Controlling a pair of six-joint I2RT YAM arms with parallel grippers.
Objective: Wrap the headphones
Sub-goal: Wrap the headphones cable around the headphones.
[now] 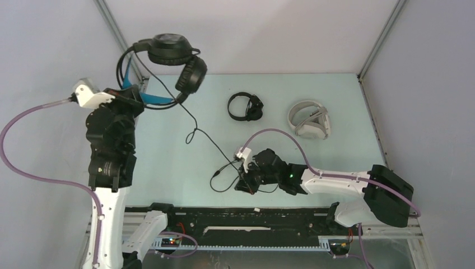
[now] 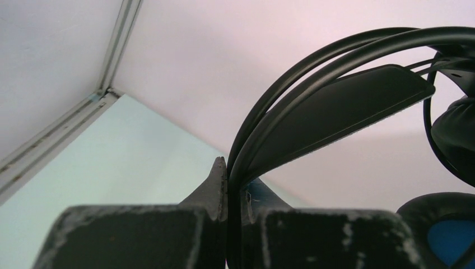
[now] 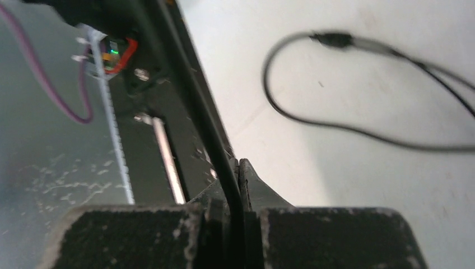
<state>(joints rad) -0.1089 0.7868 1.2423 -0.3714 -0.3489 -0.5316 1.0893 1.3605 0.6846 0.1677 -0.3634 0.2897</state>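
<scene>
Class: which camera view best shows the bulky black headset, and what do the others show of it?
Top external: it shows the whole headset, both earcups and the trailing cable. Left wrist shows just its band, pinched in the left gripper, and part of an ear cushion. Right wrist shows only cable in the right gripper.

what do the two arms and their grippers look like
Both arms mix white links with blocky black joint housings: the left arm, the right arm. A pale purple cable loops along each. The left gripper and right gripper have black, pale-scuffed fingers tapering to points. A green light glows on the right arm.
</scene>
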